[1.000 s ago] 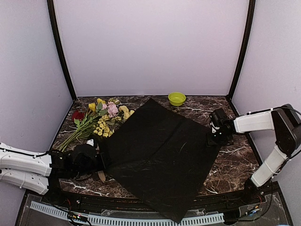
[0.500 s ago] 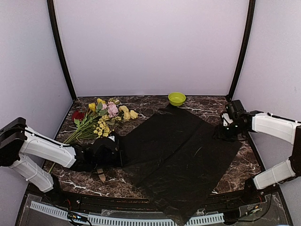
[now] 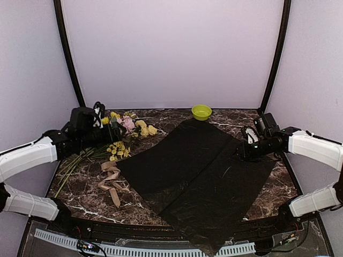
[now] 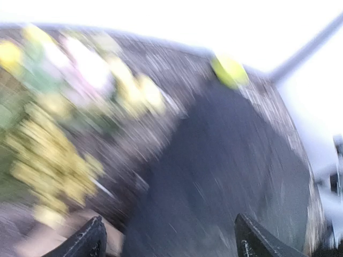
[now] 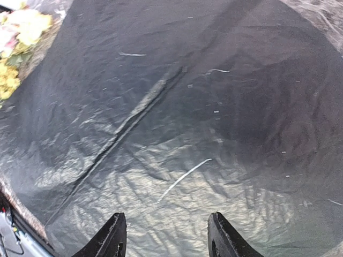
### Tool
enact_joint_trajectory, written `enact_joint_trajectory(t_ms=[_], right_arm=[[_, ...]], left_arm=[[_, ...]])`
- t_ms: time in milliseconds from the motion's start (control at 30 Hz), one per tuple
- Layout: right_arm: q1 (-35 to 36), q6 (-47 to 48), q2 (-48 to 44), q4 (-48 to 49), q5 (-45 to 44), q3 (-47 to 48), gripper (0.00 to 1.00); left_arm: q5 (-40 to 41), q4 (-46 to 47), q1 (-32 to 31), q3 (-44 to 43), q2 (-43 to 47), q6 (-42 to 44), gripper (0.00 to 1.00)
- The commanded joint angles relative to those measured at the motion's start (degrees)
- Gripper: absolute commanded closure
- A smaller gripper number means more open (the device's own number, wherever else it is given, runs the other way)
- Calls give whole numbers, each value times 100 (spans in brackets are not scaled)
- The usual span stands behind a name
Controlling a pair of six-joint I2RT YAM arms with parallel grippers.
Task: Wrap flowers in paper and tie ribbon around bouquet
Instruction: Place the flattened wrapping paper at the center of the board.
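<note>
Left jaws are hovering spread, empty, over pale pink and yellow long-stemmed flowers; flat beige ribbon is lying loose beside black crinkly paper sheet; right jaws are hanging spread at its right edge; wrapping and tying are both waiting.

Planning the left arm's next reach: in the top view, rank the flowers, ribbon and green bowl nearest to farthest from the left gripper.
From the left gripper:
1. flowers, right beside it.
2. ribbon, toward the front edge.
3. green bowl, at the back, past centre.
</note>
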State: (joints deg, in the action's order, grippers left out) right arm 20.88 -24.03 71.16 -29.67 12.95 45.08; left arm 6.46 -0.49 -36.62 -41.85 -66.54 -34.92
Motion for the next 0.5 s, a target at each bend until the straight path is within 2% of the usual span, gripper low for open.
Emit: enact_joint_trajectory(t_ms=[0,67,133,233,467], right_arm=[[119,4,-178,92,264,5,48],[135,58,-174,68,280,-3,48],[142,147,-152,39,306,-32,48],[152,325,-143,-49,371,-111,48],[153,639,-222,-157,394,-274,47]], left_arm=[[-797,-1829,1497,-981,116,1094,16],[-1820,-2052,2625,-1193,-186,950,21],[-2241,-2205,3416,-1425,-603,985,31],[-1615,-2676,3784,-1946,-1276,1424,41],[-1486,-2897,4747,-2243,-2128,1833,44]])
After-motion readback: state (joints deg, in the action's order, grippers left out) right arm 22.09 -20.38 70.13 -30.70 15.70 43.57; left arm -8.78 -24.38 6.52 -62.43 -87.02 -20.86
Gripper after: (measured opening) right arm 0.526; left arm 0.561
